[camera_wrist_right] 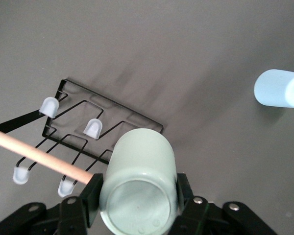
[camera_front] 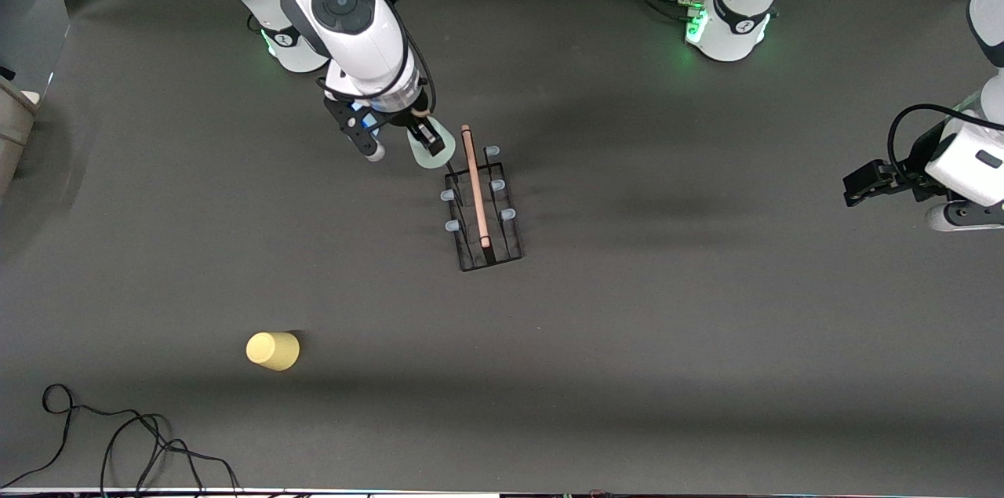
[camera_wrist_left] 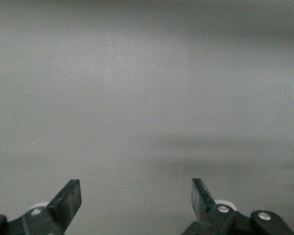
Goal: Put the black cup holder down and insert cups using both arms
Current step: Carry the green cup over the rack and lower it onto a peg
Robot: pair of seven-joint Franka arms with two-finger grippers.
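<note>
Mid-table you've got the black cup holder (camera_front: 482, 208), long axis and wooden rod handle (camera_front: 475, 186) running from the robots' side toward the front camera, slightly skewed, pale-tipped pegs (camera_front: 452, 226) on both flanks. Your right gripper (camera_wrist_right: 137, 196) pinches the mint green cup (camera_wrist_right: 139, 183) over the holder's robot-side end. Right wrist view alone shows the light blue cup (camera_wrist_right: 279, 88); front view alone shows the yellow cup (camera_front: 273, 350), well apart, nearer the camera. Left gripper (camera_wrist_left: 136, 200) waits, fingers spread, empty.
</note>
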